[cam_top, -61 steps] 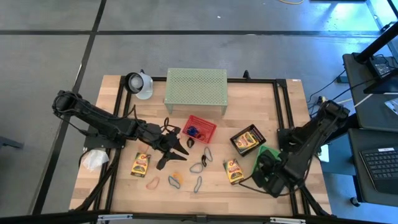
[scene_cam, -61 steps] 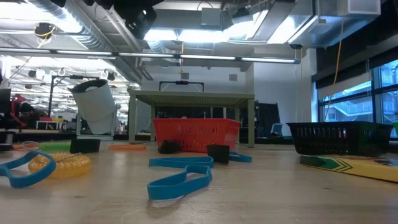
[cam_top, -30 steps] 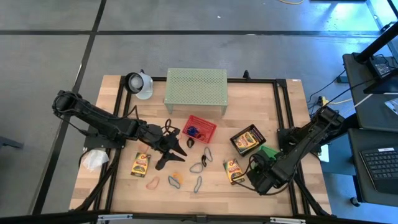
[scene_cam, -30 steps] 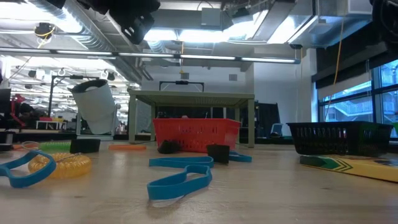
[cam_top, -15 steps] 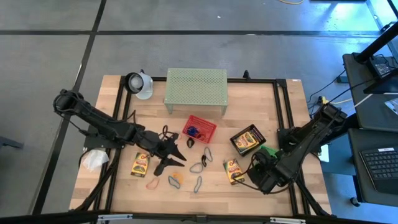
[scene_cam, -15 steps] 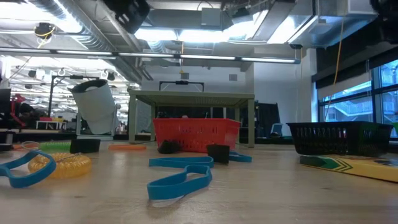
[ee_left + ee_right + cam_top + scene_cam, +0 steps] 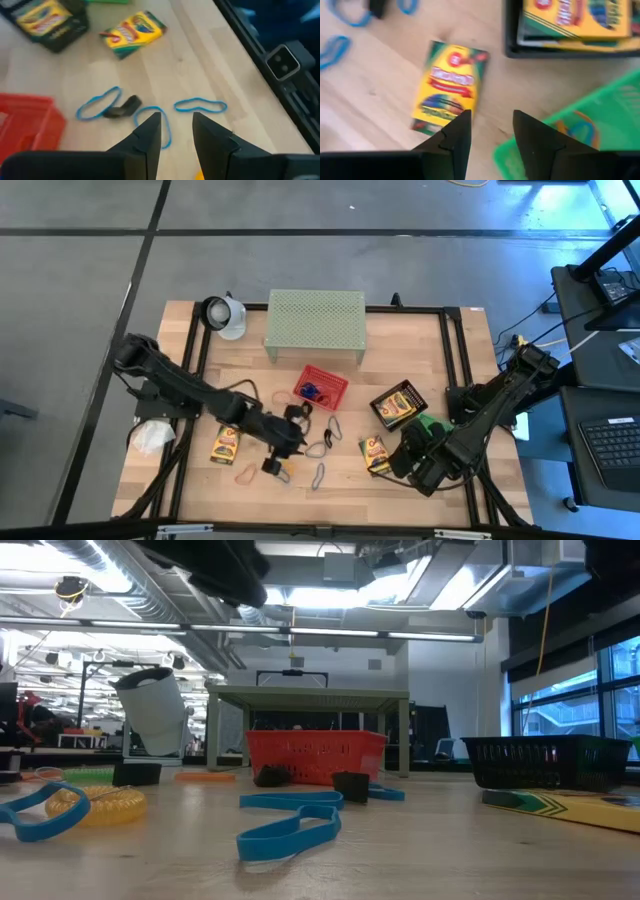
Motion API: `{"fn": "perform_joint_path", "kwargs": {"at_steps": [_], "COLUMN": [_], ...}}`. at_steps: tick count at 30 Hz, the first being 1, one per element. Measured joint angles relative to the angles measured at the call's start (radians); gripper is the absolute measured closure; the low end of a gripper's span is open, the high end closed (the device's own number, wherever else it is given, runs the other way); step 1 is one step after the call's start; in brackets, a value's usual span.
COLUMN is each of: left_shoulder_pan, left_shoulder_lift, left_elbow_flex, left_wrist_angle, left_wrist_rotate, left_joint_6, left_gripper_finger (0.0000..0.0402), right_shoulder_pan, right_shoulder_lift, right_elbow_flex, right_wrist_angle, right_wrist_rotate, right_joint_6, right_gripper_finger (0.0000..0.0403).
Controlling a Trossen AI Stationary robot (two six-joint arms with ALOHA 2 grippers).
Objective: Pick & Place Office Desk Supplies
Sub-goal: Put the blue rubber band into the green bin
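Observation:
My left gripper point(image 7: 272, 463) point(image 7: 175, 131) hangs open above the blue loops point(image 7: 200, 105) and a black clip point(image 7: 123, 107) at the table's near middle, nothing between its fingers. My right gripper point(image 7: 398, 460) point(image 7: 490, 131) stands open just above a yellow-and-green crayon box point(image 7: 449, 88) point(image 7: 377, 455) lying flat on the wood. A second crayon box point(image 7: 226, 444) lies flat at the near left. A yellow coil point(image 7: 95, 805) and more blue loops point(image 7: 290, 830) rest on the table.
A red basket point(image 7: 320, 386) sits mid-table. A black tray point(image 7: 396, 406) with crayon boxes and a green basket point(image 7: 590, 120) stand at the right. The pale green shelf point(image 7: 315, 320) is at the far edge, a white wad point(image 7: 150, 437) at the left.
My left gripper has swung toward the table's near edge and a little to the right, tipping further down over the loops. My right gripper has shifted slightly toward the crayon box. Nothing on the table has moved.

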Motion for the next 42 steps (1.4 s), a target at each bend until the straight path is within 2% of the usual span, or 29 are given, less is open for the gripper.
{"fn": "perform_joint_path", "kwargs": {"at_steps": [5,13,29,35,39,42], "left_shoulder_pan": [0.009,0.043,0.034,0.031,0.033,0.04], "left_shoulder_lift": [0.142,0.328,0.382,0.409,0.41,0.41], "left_elbow_flex": [0.098,0.163,0.168,0.167,0.167,0.167], "left_wrist_angle": [-0.063,-0.135,-0.109,-0.109,-0.109,-0.109], "left_wrist_rotate": [0.019,0.018,0.092,0.055,-0.014,0.007], "left_joint_6": [0.063,0.027,0.063,0.064,0.059,0.056], "left_gripper_finger": [0.0297,0.0297,0.0289,0.026,0.0245,0.0243], "right_shoulder_pan": [0.0,0.002,0.002,0.002,0.002,0.002], "right_shoulder_lift": [0.0,0.0,0.0,0.0,0.0,0.0], "right_elbow_flex": [0.0,0.0,0.0,0.0,0.0,0.0], "right_wrist_angle": [0.078,0.192,0.279,0.318,0.36,0.387], "right_wrist_rotate": [0.049,0.126,0.18,0.186,0.191,0.201], "right_joint_6": [-0.058,-0.153,-0.214,-0.24,-0.275,-0.297], "right_gripper_finger": [0.0257,0.0257,0.0257,0.0257,0.0257,0.0256]}}
